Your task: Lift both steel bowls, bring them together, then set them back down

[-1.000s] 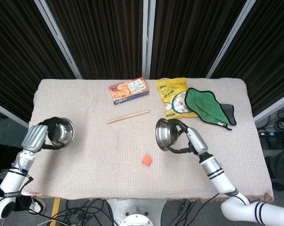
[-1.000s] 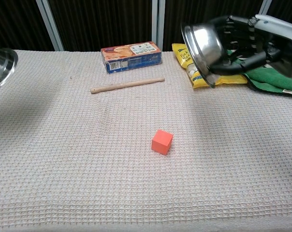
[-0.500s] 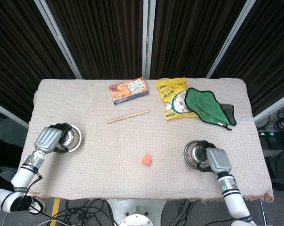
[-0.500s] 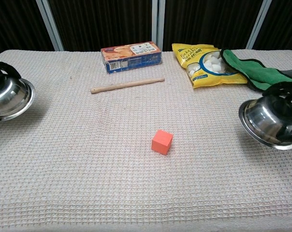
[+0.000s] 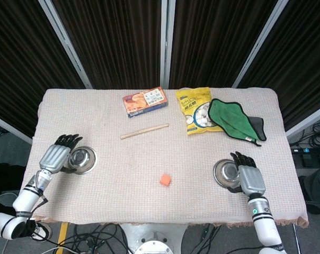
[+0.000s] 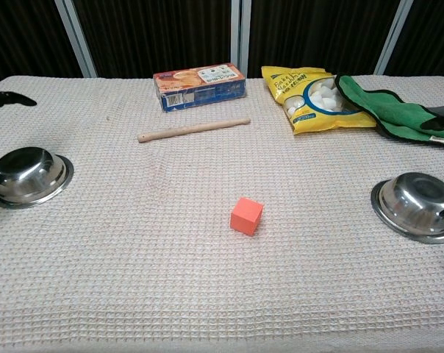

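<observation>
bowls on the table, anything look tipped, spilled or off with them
Both bowls are upside down. The left steel bowl and the right steel bowl both sit rim down on the cloth-covered table, far apart near opposite edges. The left hand and right hand are open beside them. Nothing is spilled.

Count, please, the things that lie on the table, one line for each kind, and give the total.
Steel bowls: 2, left bowl and right bowl
Orange cube: 1
Wooden stick: 1
Food box: 1
Yellow snack bag: 1
Green cloth: 1
Total: 7
</observation>
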Robot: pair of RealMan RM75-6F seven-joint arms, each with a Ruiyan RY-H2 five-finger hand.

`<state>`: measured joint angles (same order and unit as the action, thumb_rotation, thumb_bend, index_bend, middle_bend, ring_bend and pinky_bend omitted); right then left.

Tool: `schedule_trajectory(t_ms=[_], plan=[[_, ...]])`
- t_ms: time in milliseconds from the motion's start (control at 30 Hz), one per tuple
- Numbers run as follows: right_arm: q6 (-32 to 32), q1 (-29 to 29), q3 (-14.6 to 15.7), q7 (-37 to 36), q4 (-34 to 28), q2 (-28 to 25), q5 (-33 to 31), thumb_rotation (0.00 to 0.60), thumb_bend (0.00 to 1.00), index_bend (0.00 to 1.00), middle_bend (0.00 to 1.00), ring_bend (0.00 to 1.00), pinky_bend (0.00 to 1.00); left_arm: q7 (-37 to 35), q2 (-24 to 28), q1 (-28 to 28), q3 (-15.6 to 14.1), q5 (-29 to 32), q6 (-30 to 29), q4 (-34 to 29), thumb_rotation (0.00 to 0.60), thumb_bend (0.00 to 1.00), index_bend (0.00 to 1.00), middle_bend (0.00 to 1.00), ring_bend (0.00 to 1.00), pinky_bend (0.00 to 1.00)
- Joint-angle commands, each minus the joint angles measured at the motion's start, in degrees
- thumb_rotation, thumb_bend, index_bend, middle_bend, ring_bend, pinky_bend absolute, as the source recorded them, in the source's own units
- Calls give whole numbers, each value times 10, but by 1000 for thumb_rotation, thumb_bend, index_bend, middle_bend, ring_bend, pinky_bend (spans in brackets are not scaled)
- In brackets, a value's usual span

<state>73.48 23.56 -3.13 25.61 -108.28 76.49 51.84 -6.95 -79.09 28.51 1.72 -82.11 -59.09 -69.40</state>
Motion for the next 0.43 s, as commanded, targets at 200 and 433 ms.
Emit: schedule_trajectory(t_ms=[200,433], plan=[[40,-44,16,-57,7,0,78,600,0,0,0,0,0,47,38,-64,13,38,-90,-69,600,0,0,0,0,39],[87,-97,48,-101,51,27,150,600,0,0,0,0,0,47,59,-165,-8,78,-186,-150,600,0,0,0,0,44]])
